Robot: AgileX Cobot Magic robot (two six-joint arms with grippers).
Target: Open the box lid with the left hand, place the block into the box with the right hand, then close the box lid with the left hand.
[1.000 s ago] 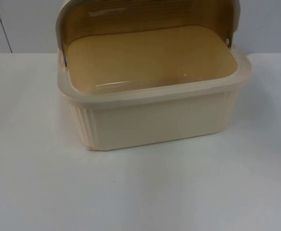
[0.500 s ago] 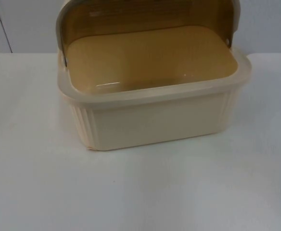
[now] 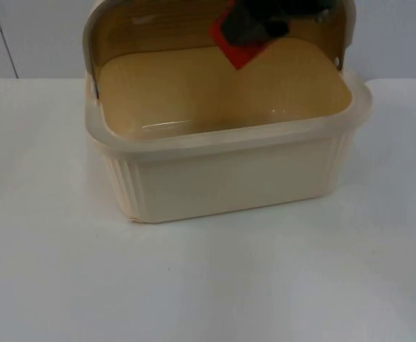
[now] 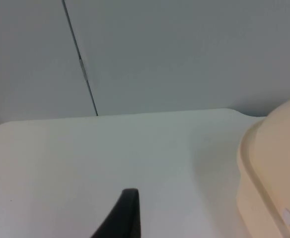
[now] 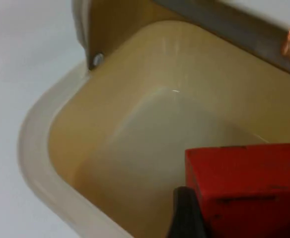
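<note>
No readable text, labels, brands, numbers or signs anywhere.

Box mouth: the cream box [image 3: 229, 182] stands open upward, its hollow bare, room to pass down inside.
Rear: the raised lid [image 3: 151, 28] stands upright behind the opening, barring entry from the back.
Above the opening: the right gripper [image 3: 261, 25] with the red block [image 3: 238, 46] in its jaws hangs over the rear right part.
Worktop [image 3: 208, 285]: bare in front of the box.
Left side: open worktop by the left gripper [image 4: 122, 218], box wall just beside.
</note>
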